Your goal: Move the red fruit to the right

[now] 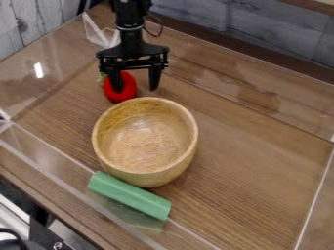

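Gripper (133, 78) open, pointing down over red fruit (117, 90); wooden bowl (144, 141) below it, green block (129, 195) nearer the camera.

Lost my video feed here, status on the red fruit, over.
Gripper open, pointing down over the red fruit, not closed on it. Fruit on table. Wooden bowl sits just in front; right side open.
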Action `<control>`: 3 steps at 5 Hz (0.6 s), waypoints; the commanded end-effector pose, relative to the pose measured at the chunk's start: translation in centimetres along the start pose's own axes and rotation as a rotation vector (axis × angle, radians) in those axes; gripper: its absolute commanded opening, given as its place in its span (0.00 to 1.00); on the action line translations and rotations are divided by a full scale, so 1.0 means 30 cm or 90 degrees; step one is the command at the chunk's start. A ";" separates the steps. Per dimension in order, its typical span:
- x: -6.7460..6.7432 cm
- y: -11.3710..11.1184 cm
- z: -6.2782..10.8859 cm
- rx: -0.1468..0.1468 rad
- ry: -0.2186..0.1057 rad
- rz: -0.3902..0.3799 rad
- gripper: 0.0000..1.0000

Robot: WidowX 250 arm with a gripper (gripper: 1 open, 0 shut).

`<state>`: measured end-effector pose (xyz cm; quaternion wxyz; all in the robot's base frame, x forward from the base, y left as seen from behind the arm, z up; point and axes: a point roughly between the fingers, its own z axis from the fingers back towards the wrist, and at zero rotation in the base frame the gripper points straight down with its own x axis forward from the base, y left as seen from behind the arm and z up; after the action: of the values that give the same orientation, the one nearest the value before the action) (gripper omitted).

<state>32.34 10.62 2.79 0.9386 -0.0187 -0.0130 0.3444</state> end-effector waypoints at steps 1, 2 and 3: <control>-0.016 -0.040 -0.002 -0.007 0.000 -0.022 0.00; -0.031 -0.060 0.019 -0.010 0.003 -0.041 0.00; -0.019 -0.084 0.111 -0.038 0.003 -0.034 0.00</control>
<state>32.33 8.33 3.72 0.9450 -0.0455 0.0179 0.3235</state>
